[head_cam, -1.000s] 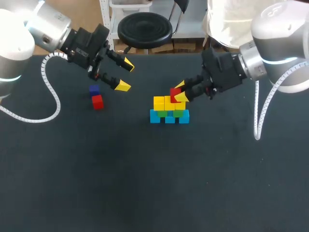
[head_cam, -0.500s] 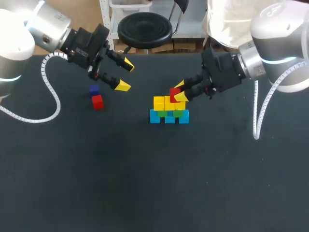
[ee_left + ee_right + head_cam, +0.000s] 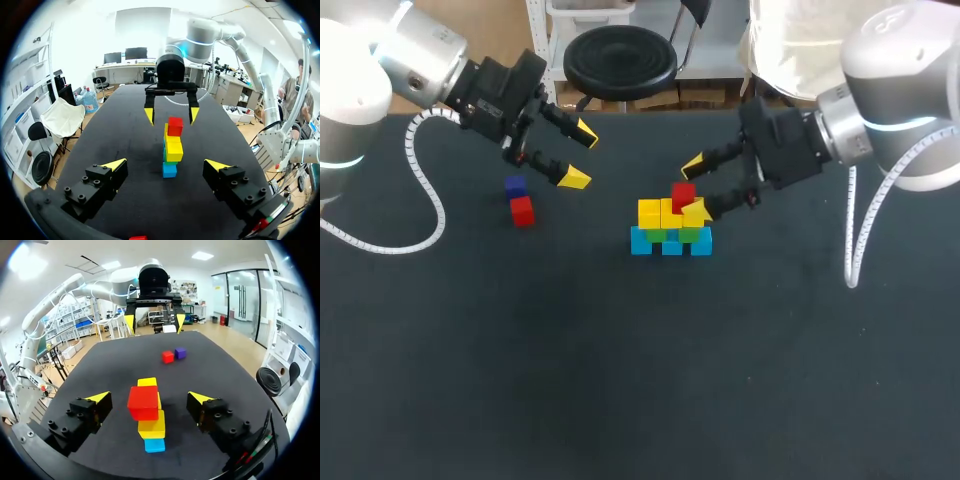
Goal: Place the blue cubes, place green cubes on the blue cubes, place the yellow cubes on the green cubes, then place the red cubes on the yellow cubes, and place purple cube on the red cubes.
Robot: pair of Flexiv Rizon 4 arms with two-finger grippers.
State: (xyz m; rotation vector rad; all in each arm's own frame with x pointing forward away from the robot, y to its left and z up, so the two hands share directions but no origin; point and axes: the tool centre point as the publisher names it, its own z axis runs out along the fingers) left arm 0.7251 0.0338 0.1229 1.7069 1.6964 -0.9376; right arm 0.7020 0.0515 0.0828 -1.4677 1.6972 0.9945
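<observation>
RED LAYER UNDER WAY: A small red cube (image 3: 684,192) sits atop the yellow cubes (image 3: 655,213), which rest on green cubes (image 3: 692,236) and blue cubes (image 3: 670,246) at mid-surface. The right end effector (image 3: 695,187) straddles it, fingers apart and clear of its sides. The left end effector (image 3: 580,156), also spread wide and empty, hangs near a second red cube (image 3: 522,210) and a purple cube (image 3: 515,186), side by side at far left. That second red cube likely needs fetching next. The black surface (image 3: 620,380) leaves open room around the stack, well away from every edge.
</observation>
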